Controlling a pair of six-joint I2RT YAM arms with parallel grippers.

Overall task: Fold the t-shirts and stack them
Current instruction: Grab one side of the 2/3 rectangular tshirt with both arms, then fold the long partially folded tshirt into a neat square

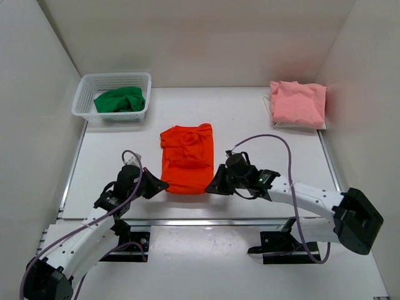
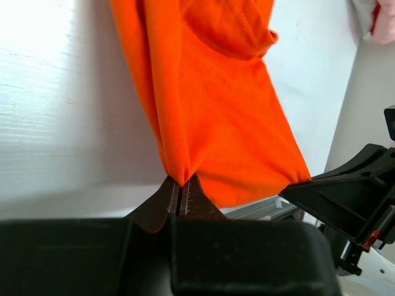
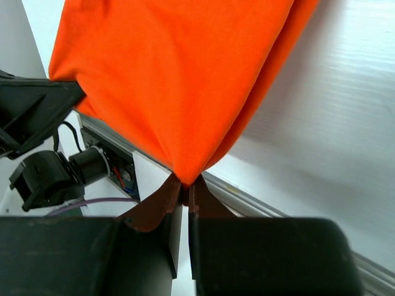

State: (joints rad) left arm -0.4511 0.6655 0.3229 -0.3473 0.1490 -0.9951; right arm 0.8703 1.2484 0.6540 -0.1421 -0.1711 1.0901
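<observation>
Two tools and three t-shirts on a white tabletop (image 1: 262, 140), with one white mesh basket (image 1: 114, 79).

Hard to see: from above, the tips of both tools are too small and dark to read, so only the wrist views show their grip. In each wrist view the tool's own black body fills the lower part and the cloth runs out of the frame at the top. The basket wall hides part of the green t-shirt (image 1: 120, 100), a crumpled heap inside it. Something white pokes out from under the pink t-shirt (image 1: 298, 103) – what it is cannot be told.

The orange-red t-shirt (image 1: 186, 159) lies partly folded between the two tools and stretches away from them across the tabletop. The left tool (image 1: 164, 185) has its fingers pressed together on the near left corner of that shirt, and the cloth gathers to a point at the tips. The right tool (image 1: 209, 187) pinches the near right corner in the same way – its fingers nearly meet, with cloth bunched between them.

The green t-shirt sits well beyond the left tool, at the far left. The pink t-shirt, folded, sits well beyond the right tool, at the far right.
</observation>
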